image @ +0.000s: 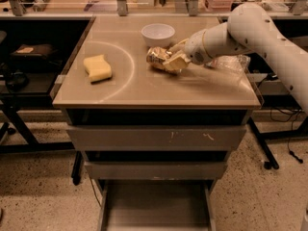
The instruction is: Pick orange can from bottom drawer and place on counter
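Note:
The orange can (pixel 157 57), dented and golden, lies on the beige counter (pixel 144 88) just below the white bowl. My gripper (pixel 172 60) reaches in from the right and is opening at the can, letting it go at the counter's surface. The white arm (pixel 250 28) runs back to the upper right. The bottom drawer (pixel 156 208) is pulled out at the foot of the cabinet, and its grey floor shows nothing on it.
A white bowl (pixel 158 33) stands at the back of the counter. A yellow sponge (pixel 97 68) lies at the left inside the white arc mark. A clear plastic bottle (pixel 230 63) lies at the right edge under the arm. Two shallower drawers (pixel 156 137) are nearly closed.

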Action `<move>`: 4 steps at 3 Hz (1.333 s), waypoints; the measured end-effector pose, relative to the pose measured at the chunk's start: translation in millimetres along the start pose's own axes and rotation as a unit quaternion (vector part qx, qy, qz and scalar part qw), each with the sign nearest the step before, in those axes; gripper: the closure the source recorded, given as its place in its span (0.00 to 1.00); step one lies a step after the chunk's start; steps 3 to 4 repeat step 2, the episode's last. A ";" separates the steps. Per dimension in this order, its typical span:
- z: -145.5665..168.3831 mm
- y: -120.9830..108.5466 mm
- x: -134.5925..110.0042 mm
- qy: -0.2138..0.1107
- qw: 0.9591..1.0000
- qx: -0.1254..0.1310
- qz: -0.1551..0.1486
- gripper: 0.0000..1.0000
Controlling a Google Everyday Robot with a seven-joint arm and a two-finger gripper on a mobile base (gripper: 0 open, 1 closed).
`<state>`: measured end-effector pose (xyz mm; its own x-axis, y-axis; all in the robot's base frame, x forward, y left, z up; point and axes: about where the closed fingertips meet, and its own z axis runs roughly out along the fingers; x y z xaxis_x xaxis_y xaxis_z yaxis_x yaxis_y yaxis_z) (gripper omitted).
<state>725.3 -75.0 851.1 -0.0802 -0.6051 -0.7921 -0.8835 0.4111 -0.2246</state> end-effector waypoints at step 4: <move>0.0 0.0 0.0 0.000 1.000 0.000 0.000 0.00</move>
